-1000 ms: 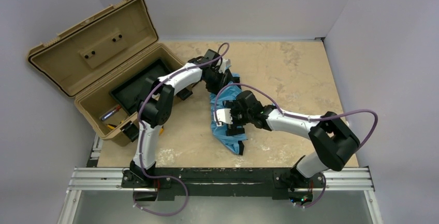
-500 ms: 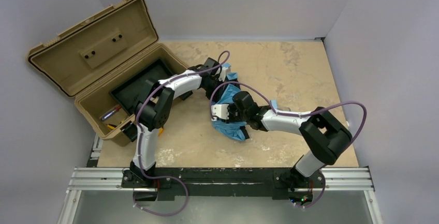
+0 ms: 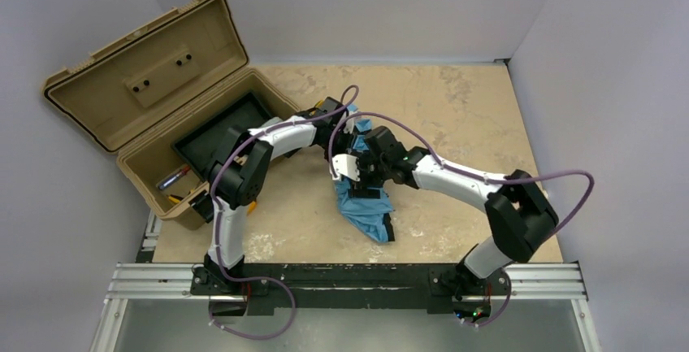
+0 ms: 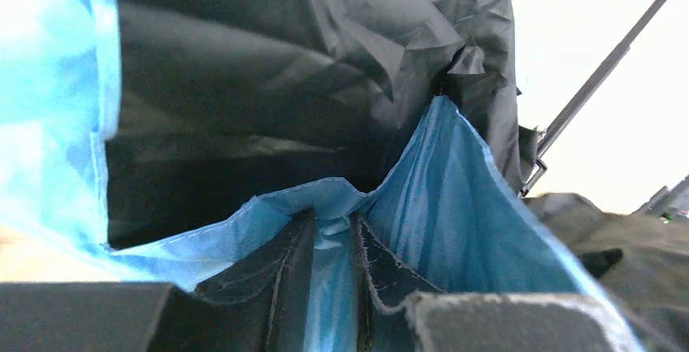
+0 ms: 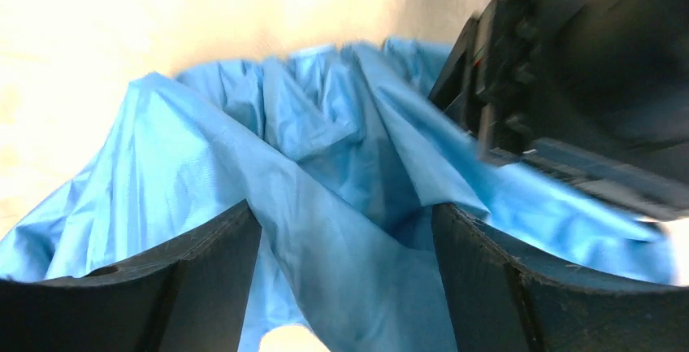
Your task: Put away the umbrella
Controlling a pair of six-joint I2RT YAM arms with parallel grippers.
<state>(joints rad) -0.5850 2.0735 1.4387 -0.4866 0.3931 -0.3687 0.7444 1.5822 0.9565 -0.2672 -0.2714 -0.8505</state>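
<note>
Here we look down on a tan table [image 3: 463, 116] with two white arms reaching in toward its middle. An open tan toolbox [image 3: 106, 92] stands well off to the outer side of the left gripper [image 4: 333, 234], its lid tipped back. The umbrella [image 3: 370, 210], a crumpled light-blue bundle, lies on the table and not in the box. It trails from the left gripper, under the right gripper [image 5: 345, 214], and on toward the arm bases.

Over the last second the right gripper has risen slightly with little sideways movement, and the two now sit just beside each other over the far end of the fabric. Half a second ago the bundle was bunched up short; now it lies drawn out longer behind the right gripper. The left gripper has shifted a few centimetres.

From the left wrist we see its jaws nearly closed, pinching a fold of blue cloth, with the black inner lining billowing just ahead and a thin metal rod [image 4: 597, 84] off to its right. From the right wrist, its fingers [image 5: 203, 275] stand wide apart, astride a ridge of blue fabric that rises loosely between them, not squeezed, so it holds nothing. The left gripper's dark body shows blurred just ahead on its right.

We judge the right gripper has let go to take a fresh bite beside its partner, gathering the canopy. The move into the box has not yet begun.
</note>
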